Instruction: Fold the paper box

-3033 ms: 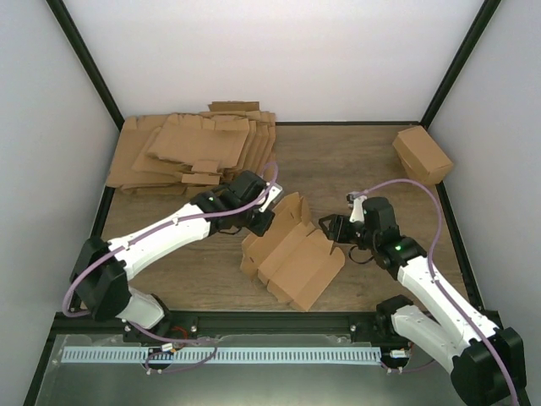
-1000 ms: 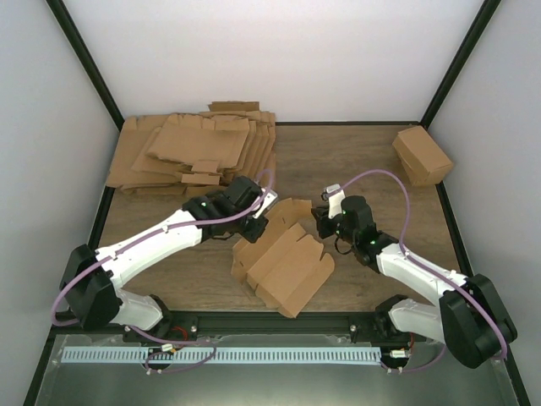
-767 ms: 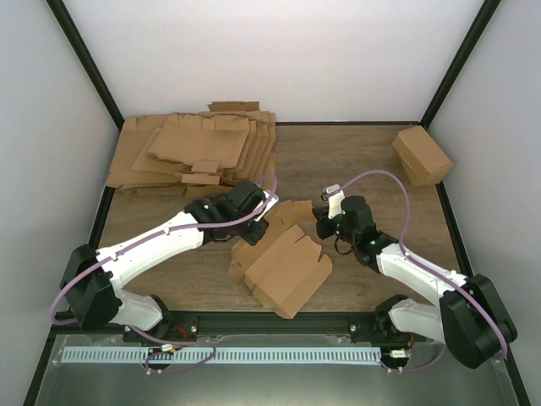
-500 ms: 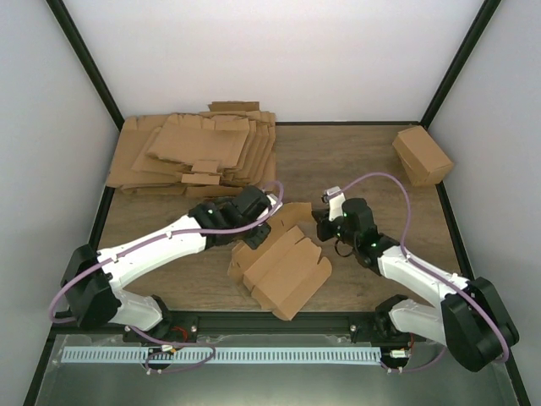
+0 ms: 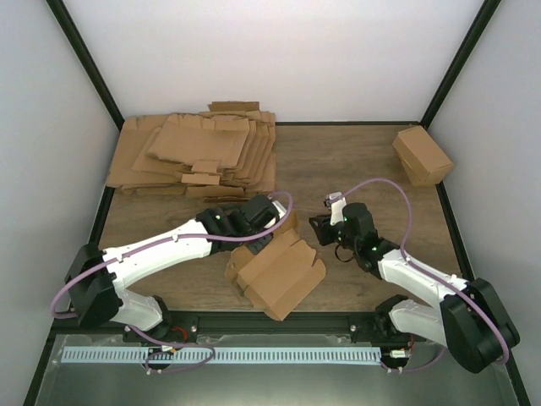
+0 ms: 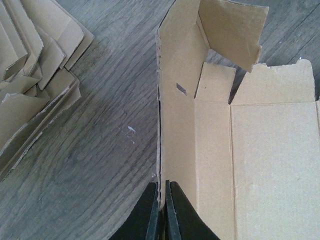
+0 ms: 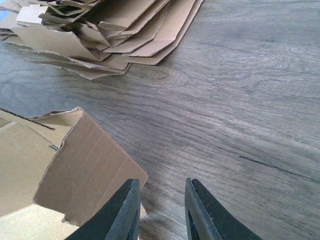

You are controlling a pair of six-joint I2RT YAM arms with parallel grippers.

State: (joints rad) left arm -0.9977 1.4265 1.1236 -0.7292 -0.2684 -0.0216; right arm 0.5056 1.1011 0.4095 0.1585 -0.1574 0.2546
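I see the half-folded plain brown cardboard paper box [image 5: 283, 271] on the near middle of the wood counter [image 5: 355, 161], its upright side wall pinched in the left jaws, the right jaws parted and empty beside its flap.

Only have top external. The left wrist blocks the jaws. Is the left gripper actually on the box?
Observer: Yes. In the left wrist view the left gripper is shut on the edge of a raised side wall of the paper box.
Operator: Right one holding anything?
Observer: No. The right gripper is open, with only bare table between its fingers.
Operator: Touching the box?
Observer: Cannot tell. An end flap stands right beside one finger.
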